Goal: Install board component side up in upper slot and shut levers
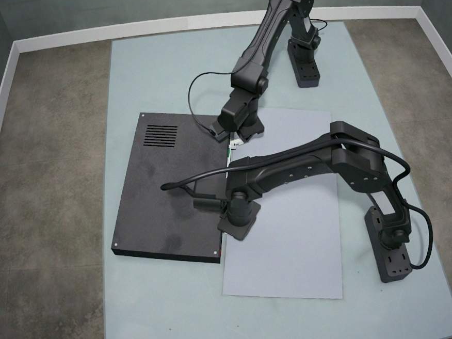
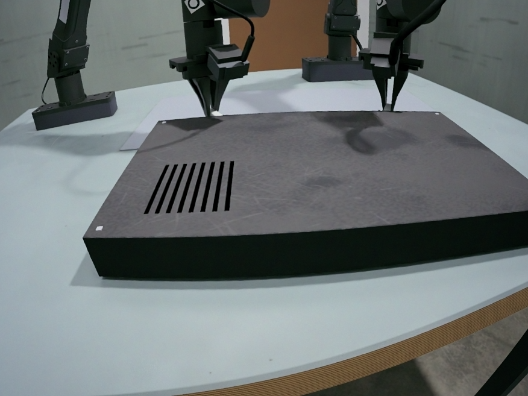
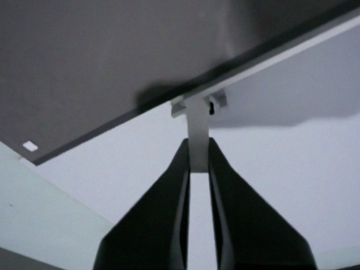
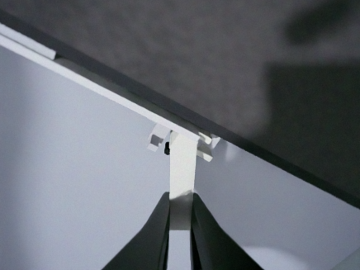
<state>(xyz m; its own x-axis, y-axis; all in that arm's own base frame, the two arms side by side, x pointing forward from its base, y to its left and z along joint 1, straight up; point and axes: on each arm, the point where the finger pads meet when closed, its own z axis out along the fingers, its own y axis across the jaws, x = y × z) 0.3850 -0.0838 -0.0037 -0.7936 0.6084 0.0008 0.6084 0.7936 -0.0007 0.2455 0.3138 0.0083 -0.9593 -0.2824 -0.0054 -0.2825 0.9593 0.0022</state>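
The dark enclosure (image 1: 180, 188) (image 2: 281, 184) (image 3: 82, 43) (image 4: 198, 55) looks level; its feet are hidden. The board sits in its front opening, mostly hidden. Its pale panel (image 3: 268, 62) (image 4: 103, 91) lies along the enclosure's front, with a narrow dark gap in the right wrist view. My left gripper (image 2: 387, 108) (image 3: 198, 145) is shut on the left lever (image 3: 197, 123). My right gripper (image 2: 211, 114) (image 4: 180, 201) is shut on the right lever (image 4: 183, 163). Both levers stand partly shut, tilted outward from straight out. Component side and tab hooking are not visible.
A pale mat (image 1: 283, 259) lies in front of the enclosure, under both arms. The bench's wooden edge (image 2: 396, 347) runs behind the enclosure, with table top between. Cables hang from both arms, one over the enclosure's top.
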